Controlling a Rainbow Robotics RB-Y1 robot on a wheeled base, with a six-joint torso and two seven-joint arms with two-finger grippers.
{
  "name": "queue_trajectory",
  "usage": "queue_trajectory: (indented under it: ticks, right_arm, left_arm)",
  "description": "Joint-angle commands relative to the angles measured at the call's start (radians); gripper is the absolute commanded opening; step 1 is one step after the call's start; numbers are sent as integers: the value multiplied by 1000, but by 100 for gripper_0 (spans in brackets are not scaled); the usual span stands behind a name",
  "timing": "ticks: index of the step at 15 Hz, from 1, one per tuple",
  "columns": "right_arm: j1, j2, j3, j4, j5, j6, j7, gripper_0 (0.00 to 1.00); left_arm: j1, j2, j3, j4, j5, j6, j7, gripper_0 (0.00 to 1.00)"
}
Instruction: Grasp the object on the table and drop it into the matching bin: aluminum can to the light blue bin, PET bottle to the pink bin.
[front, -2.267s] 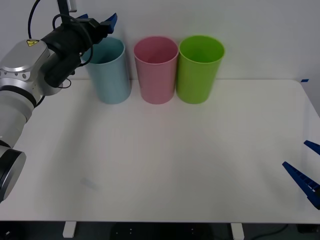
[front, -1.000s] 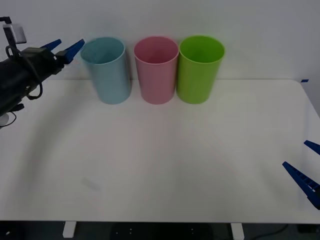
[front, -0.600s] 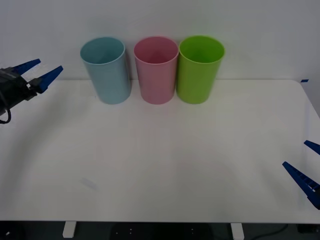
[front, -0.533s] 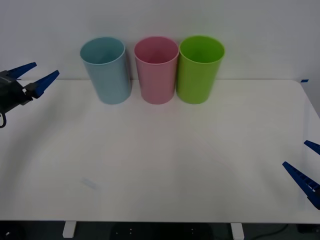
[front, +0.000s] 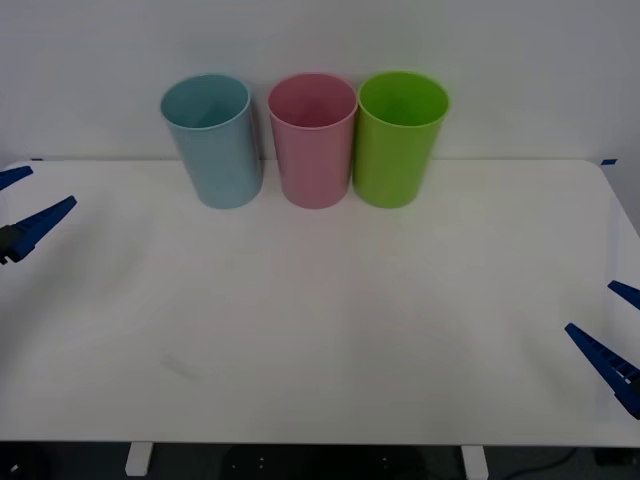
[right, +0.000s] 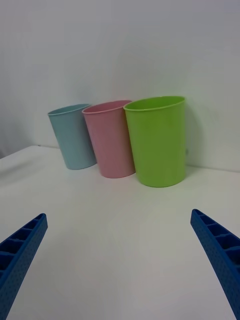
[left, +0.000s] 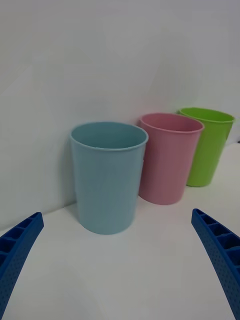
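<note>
The aluminum can is out of view; I cannot see into the bins. The light blue bin (front: 213, 140) (left: 107, 177) (right: 74, 137) stands upright at the back left of the white table (front: 320, 320). The pink bin (front: 313, 140) (left: 167, 157) (right: 111, 140) stands right beside it. My left gripper (front: 50, 186) (left: 117, 214) is open and empty at the table's left edge, well clear of the light blue bin and pointing toward it. My right gripper (front: 590, 308) (right: 118, 215) hangs open and empty at the front right edge.
A green bin (front: 400, 140) (right: 157, 142) (left: 207, 145) stands at the right end of the row, touching the pink one. A plain white wall rises just behind the bins. The wide tabletop in front of them is bare.
My left arm has drawn back from over the light blue bin, leftward and down to the table's left edge, its gripper open throughout. The right arm has stayed still.
</note>
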Motion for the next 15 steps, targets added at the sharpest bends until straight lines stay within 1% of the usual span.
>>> queue_trajectory:
  ticks: [1,7,11,15]
  right_arm:
    - [0,0,0,0,0,0,0,100]
    - [0,0,0,0,0,0,0,100]
    - [0,0,0,0,0,0,0,100]
    - [0,0,0,0,0,0,0,100]
  left_arm:
    - [66,0,27,-37,-1,-29,-18,100]
    - [171,0,84,-88,-1,-84,-41,100]
    - [206,1,107,-105,8,-114,-41,100]
    - [217,1,107,-105,9,-133,-38,100]
